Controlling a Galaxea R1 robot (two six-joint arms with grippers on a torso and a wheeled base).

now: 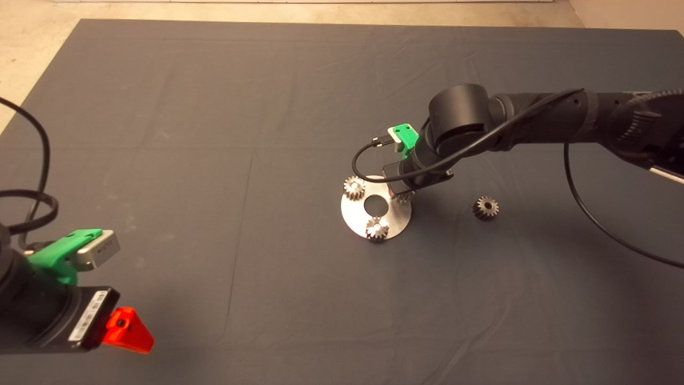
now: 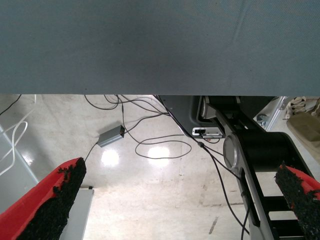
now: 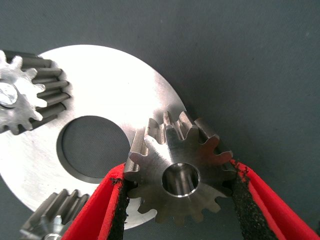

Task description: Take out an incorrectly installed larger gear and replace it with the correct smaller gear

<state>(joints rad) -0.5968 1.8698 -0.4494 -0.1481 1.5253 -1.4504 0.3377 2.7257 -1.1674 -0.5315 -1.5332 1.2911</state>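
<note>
My right gripper [image 3: 180,172] is shut on the larger gear [image 3: 179,175], a silvery toothed gear with an open central hole, one red finger [image 3: 100,210] pressing each side. The gear sits over the right rim of the round steel plate [image 3: 110,85]; whether it rests on the plate I cannot tell. In the head view the wrist hides most of this gear [image 1: 404,197]. The smaller gear [image 1: 486,207], darker, lies alone on the mat to the right of the plate [image 1: 355,214]. My left gripper [image 2: 185,200] is parked open at the lower left [image 1: 125,331].
Two more small gears stand on pegs on the plate, one at its upper left [image 1: 354,187] and one at its front edge [image 1: 377,229]. The plate has a round centre hole [image 1: 375,202]. A black cable [image 1: 588,214] loops from the right arm over the mat.
</note>
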